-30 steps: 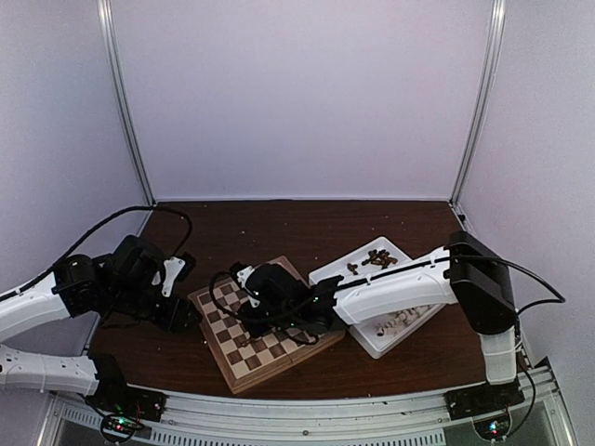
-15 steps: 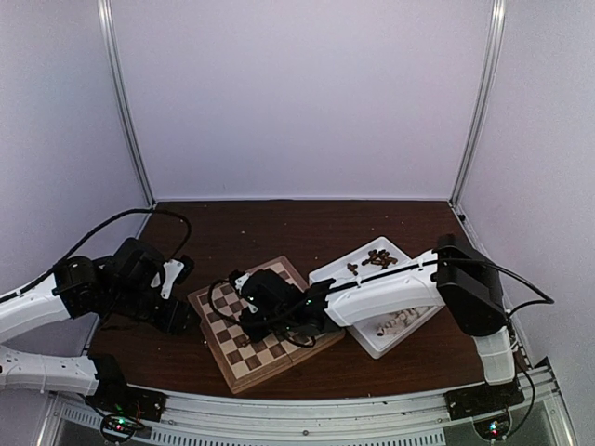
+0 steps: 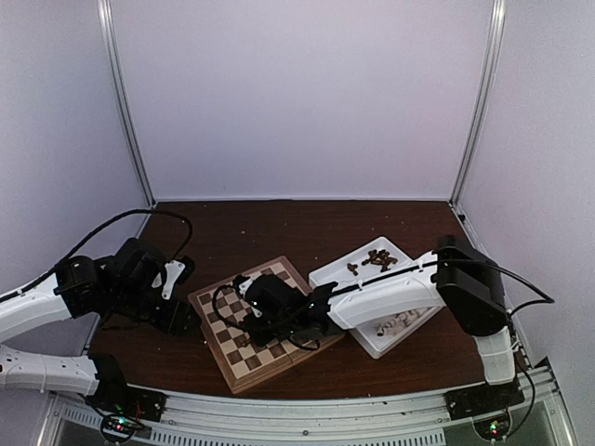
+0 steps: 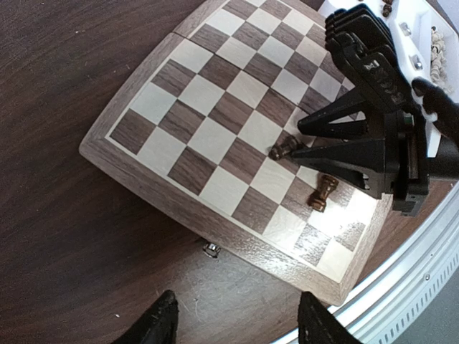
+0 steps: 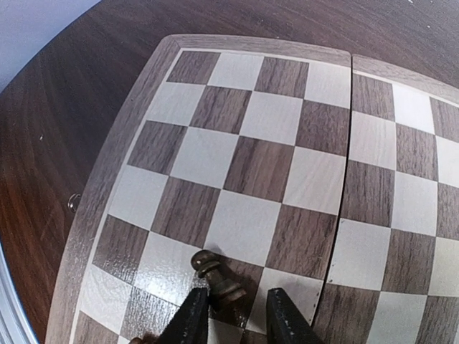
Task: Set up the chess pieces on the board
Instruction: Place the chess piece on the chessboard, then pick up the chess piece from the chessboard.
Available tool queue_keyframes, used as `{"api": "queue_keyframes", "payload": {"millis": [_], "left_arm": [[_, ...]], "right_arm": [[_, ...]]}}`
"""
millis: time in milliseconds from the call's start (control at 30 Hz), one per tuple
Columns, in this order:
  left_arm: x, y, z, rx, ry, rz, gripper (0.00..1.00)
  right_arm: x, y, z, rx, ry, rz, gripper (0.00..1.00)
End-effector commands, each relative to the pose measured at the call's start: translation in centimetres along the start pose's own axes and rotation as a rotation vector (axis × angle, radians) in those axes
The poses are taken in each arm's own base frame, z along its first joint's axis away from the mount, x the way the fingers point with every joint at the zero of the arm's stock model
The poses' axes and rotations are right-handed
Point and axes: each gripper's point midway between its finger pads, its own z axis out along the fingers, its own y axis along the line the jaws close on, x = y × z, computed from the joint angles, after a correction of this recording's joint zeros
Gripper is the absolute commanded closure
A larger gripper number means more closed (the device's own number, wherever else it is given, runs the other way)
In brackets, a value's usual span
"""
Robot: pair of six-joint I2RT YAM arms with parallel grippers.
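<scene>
**Work surface and enclosure.** A dark brown wooden table is enclosed by plain pale walls that are joined at metal posts. A metal rail is fitted along the near edge.

The chessboard is laid towards the front of the table, turned cornerwise, with its fold seam visible. A white tray is set just beside it on the right. Dark pieces are kept in its far compartment and pale pieces in its near one.

The right gripper is held low over the board with its jaws narrowly parted. A dark chess piece is seen tilted between the tips, close to the seam, and is not clamped. A second dark piece is found on the board close by; it is lying on its side.

The left gripper is held above the table beside the board's left corner, with its jaws apart and nothing between them.
</scene>
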Motion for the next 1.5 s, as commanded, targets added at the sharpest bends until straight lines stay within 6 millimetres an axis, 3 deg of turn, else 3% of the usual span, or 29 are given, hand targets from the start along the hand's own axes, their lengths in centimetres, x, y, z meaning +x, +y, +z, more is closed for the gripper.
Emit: {"api": "queue_keyframes", "payload": {"millis": [0,167,333,533,600,733,1033,1267,1467], "left_arm": [[-0.2,0.0,0.2,0.010,-0.012,-0.013,0.43],[-0.3,-0.2,1.0,0.017,-0.018,-0.024,0.45],[-1.1,-0.5,1.1,0.031,-0.041,-0.028,0.45],[-2.1,-2.2,2.5,0.149,-0.118,0.040,0.50],[-2.2,-1.9,3.2,0.133,-0.127,0.050,0.50],[-2.4,-1.4,4.2,0.103,-0.110,0.021,0.55],[-1.1,-2.4,4.7,0.183,-0.077,-0.036,0.58],[-0.5,-2.4,4.5,0.209,-0.089,-0.099,0.58],[-0.4,-2.5,4.2,0.223,-0.091,-0.129,0.58]], "right_arm": [[-2.6,-0.1,-2.3,0.011,-0.062,0.002,0.69],[-2.7,0.2,-2.8,-0.001,-0.053,-0.009,0.74],[-2.8,0.4,-3.0,-0.004,-0.029,-0.050,0.73],[-3.9,0.6,-4.6,-0.021,-0.041,-0.055,0.75],[-4.0,1.4,-5.3,-0.069,-0.041,-0.051,0.75],[-3.2,3.4,-6.6,-0.203,-0.023,-0.092,0.73],[-1.1,3.2,-7.7,-0.204,0.054,-0.065,0.73],[1.0,3.0,-6.3,-0.185,0.136,-0.092,0.70],[1.5,2.9,-5.2,-0.178,0.146,-0.115,0.65]]}}
